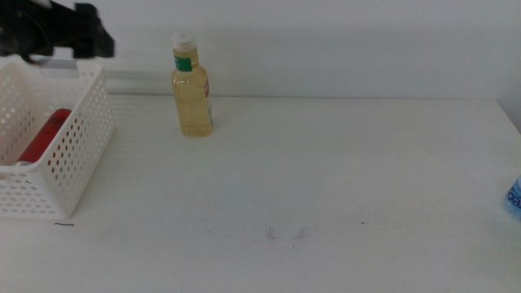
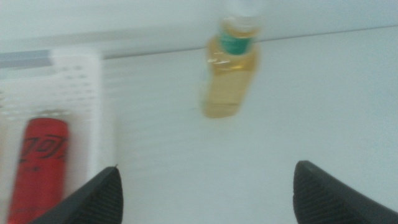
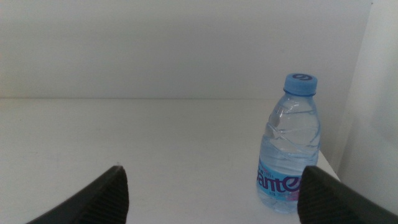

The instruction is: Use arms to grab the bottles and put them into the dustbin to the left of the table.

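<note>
The white perforated dustbin (image 1: 77, 155) stands at the table's left end, and a red can (image 1: 42, 137) lies inside it. My left gripper (image 1: 81, 37) hovers above the dustbin's far rim. In the left wrist view this gripper (image 2: 208, 169) is open and empty, above the dustbin (image 2: 93, 81), the can (image 2: 42, 165) and the yellow bottle (image 2: 227, 81). That bottle (image 1: 192, 89), with a white cap, stands upright at the back of the table, right of the dustbin. A clear water bottle (image 3: 289, 146) with a blue cap stands at the table's right edge (image 1: 514, 197), ahead of my open right gripper (image 3: 214, 169).
The white table (image 1: 326, 179) has faint scuff marks near its front middle. A white wall runs behind its far edge. The right arm is outside the middle view.
</note>
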Controlling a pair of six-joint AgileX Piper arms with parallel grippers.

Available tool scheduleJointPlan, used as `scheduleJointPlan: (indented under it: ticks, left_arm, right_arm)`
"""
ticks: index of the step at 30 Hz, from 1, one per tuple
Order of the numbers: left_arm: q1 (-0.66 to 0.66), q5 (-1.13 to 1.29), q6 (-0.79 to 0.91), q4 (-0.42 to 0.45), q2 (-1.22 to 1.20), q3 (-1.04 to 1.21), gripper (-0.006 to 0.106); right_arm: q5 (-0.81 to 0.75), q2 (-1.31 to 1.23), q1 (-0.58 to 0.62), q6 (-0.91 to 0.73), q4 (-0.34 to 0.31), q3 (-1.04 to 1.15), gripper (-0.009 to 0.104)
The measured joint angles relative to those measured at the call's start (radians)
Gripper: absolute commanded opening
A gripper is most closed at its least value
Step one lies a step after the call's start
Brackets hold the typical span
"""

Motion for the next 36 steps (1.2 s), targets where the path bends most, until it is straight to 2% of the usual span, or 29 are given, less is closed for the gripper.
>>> scheduleJointPlan:
  ticks: [5, 8, 11, 15, 22, 27, 36]
  left_arm:
    - [-0.146, -0.176, -0.074, 0.082, -0.115, 0.185, 0.094]
    - [-0.225, -0.473, -0.081, 0.102, -0.137, 0.367, 0.094]
    - [-0.300, -0.904, -0.081, 0.107, -0.102, 0.605, 0.094]
    - [-0.335, -1.311, -0.081, 0.085, 0.087, 0.775, 0.094]
    - [-0.340, -1.809, -0.165, 0.071, 0.419, 0.796, 0.094]
    - [-0.340, -1.933, -0.227, 0.030, 0.529, 0.794, 0.094]
    - [-0.340, -1.869, -0.203, 0.012, 0.568, 0.683, 0.094]
  right_arm:
    - [0.000, 0.000, 0.000, 0.000, 0.000, 0.000, 0.093]
    - [0.000, 0.000, 0.000, 0.000, 0.000, 0.000, 0.093]
    - [0.000, 0.000, 0.000, 0.000, 0.000, 0.000, 0.093]
    - [0.000, 0.000, 0.000, 0.000, 0.000, 0.000, 0.093]
    - [0.000, 0.000, 0.000, 0.000, 0.000, 0.000, 0.093]
    - [0.000, 0.000, 0.000, 0.000, 0.000, 0.000, 0.093]
    - [0.000, 0.000, 0.000, 0.000, 0.000, 0.000, 0.093]
